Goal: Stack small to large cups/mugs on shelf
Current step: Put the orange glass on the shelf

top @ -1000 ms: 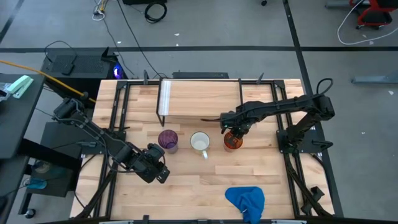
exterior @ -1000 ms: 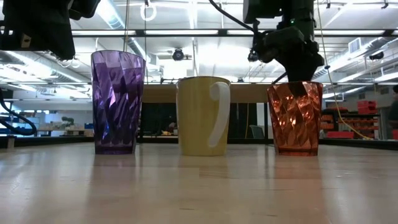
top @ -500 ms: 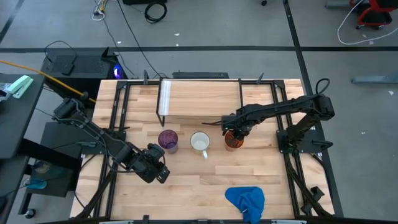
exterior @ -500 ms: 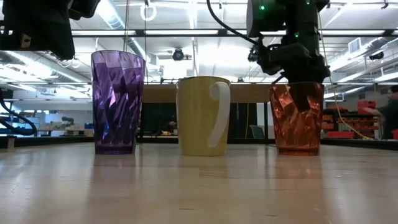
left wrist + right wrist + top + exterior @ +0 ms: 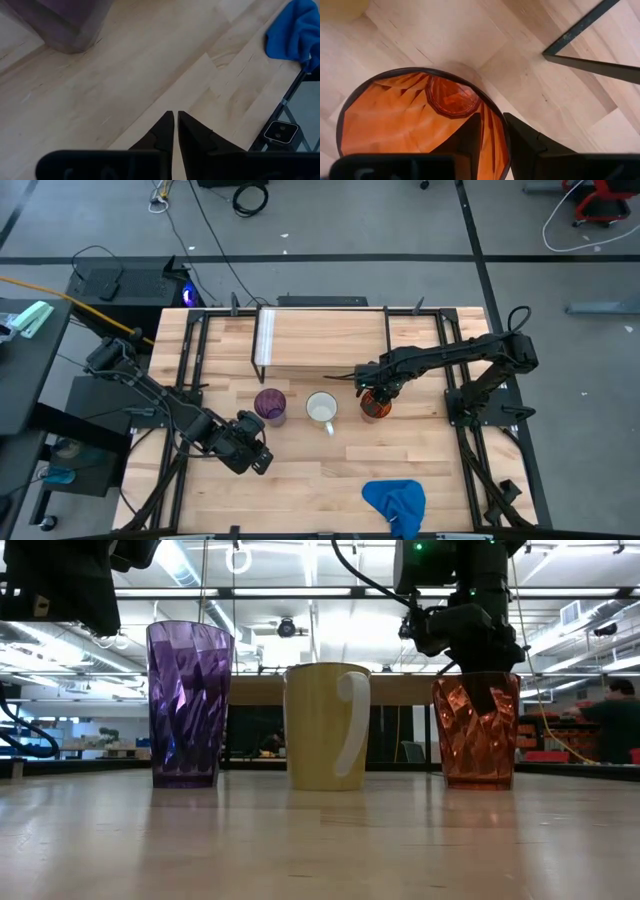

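Orange cup (image 5: 374, 407) stood on bench (image 5: 300, 480) before shelf (image 5: 320, 340), beside white mug (image 5: 321, 409) and purple tumbler (image 5: 269, 404) | right tool (image 5: 372, 388) straddled its rim, one finger inside, one outside | left tool (image 5: 175, 131) closed, empty.

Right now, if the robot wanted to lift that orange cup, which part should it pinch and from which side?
Probably the rim wall, from above. The orange cup stands upright and open-mouthed on the table, has no handle, and its thin wall fits between two fingers. The right gripper is already placed that way: one finger inside, one outside, on the side away from the white mug. The left gripper waits, shut, near the purple tumbler.
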Available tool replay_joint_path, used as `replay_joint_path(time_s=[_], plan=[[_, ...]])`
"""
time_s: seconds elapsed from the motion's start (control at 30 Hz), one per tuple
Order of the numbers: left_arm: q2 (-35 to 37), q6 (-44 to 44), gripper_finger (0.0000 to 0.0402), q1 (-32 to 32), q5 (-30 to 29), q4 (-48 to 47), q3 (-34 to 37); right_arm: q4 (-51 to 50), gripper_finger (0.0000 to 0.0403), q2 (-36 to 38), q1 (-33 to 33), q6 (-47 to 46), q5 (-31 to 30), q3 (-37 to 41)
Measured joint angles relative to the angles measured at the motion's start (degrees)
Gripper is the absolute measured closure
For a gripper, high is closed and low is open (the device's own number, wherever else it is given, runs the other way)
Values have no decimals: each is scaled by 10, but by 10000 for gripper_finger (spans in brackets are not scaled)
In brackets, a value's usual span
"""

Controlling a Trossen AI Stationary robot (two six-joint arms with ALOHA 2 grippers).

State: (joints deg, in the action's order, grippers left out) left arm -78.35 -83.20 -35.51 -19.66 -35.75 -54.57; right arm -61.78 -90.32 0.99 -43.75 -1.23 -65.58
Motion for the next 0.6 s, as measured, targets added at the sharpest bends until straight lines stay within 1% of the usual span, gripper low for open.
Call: replay_joint_path(time_s=[0.2, 0.37, 0.47, 0.6], plan=[[0, -1, 381, 0, 0, 0, 0, 0, 317, 0, 0, 0, 0, 0], [0, -1, 378, 0, 0, 0, 0, -1, 323, 0, 0, 0, 0, 0], [0, -1, 378, 0, 0, 0, 0, -2, 344, 2, 0, 3, 0, 0], [0, -1, 384, 0, 0, 0, 0, -4, 388, 10, 0, 5, 8, -1]])
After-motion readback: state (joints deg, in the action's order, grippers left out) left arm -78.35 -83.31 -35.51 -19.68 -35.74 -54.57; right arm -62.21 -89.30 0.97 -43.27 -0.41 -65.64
